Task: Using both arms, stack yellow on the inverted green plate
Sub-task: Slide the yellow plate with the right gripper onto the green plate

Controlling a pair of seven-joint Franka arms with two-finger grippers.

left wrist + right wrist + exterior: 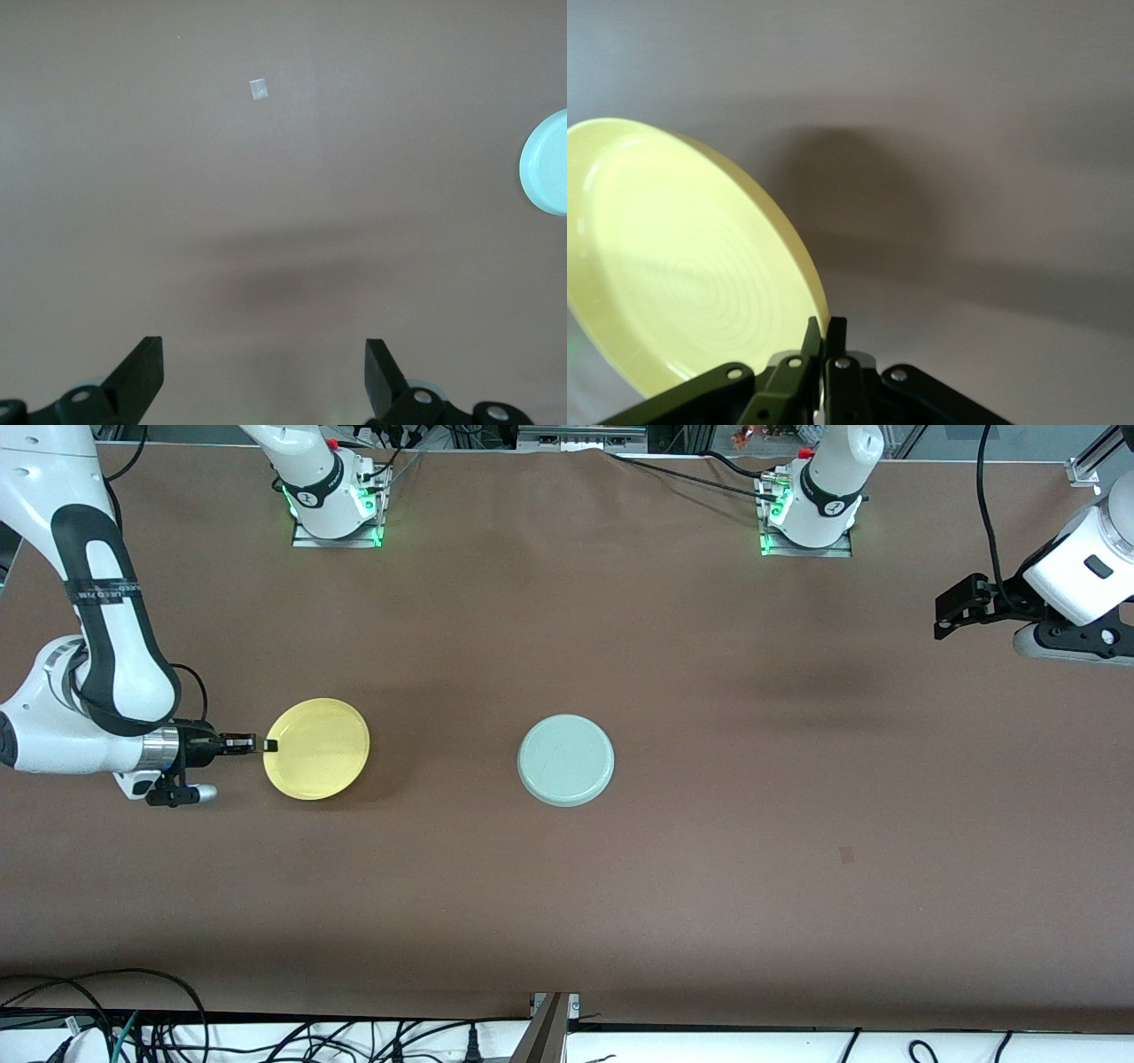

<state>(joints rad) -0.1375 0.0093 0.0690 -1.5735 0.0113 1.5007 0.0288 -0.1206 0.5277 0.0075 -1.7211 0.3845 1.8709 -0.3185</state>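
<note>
Right gripper (266, 745) clamped on yellow (319, 748) rim; left gripper (946, 615) open, waiting; green plate (565, 761) inverted mid-table.

A wide table (567, 921) covered in a plain brown matte sheet carries everything here. Near its middle lies a round pale mint-green plastic plate (565, 760), turned upside down so its flat smooth underside faces up, resting flat on the brown surface. Toward the right arm's end of the table sits a round bright yellow plastic plate (317, 748) with a low raised rim, open side up; whether it rests fully on the surface cannot be told. Nearer the front camera than the green plate, toward the left arm's end, a small darker rectangular mark (847, 855) lies on the sheet.
</note>
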